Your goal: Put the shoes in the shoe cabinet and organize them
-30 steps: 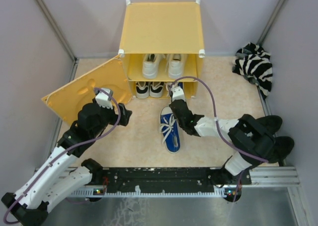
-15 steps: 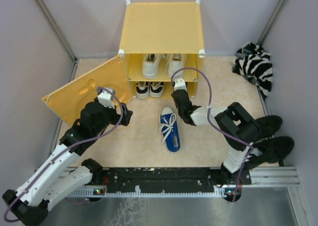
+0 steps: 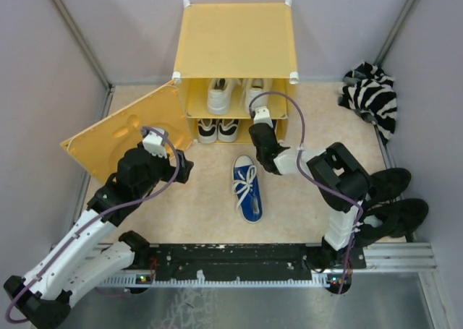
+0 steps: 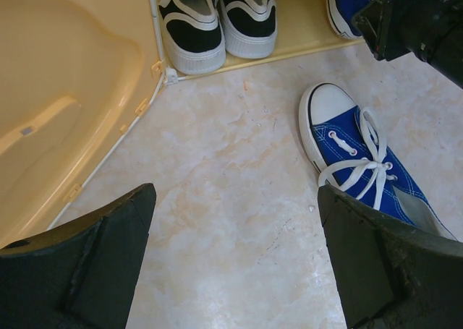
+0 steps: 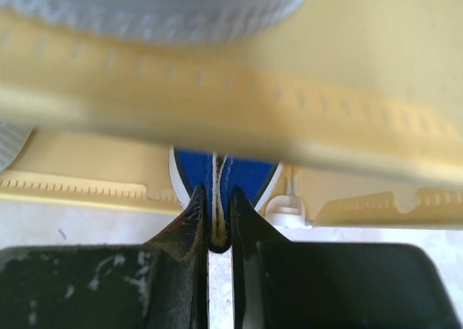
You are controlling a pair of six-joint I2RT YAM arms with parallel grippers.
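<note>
The bright blue canvas sneaker (image 5: 249,171) sat in the lower right compartment of the yellow-orange plastic shoe cabinet (image 3: 235,40), heel pinched by the right gripper (image 5: 218,207) as only its wrist view showed, while the left gripper (image 4: 233,199) hovered spread wide over the beige floor (image 4: 217,148).

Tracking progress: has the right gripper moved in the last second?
Yes. In the top view the right gripper, clamping the second blue shoe, has advanced from the loose blue shoe toward the shoe cabinet.

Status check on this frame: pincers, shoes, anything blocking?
Left pincer open, empty, over floor. Right pincer shut on heel of blue shoe, at lower shelf of cabinet. Still outside on floor: second blue shoe. Door open, nothing blocking.
</note>
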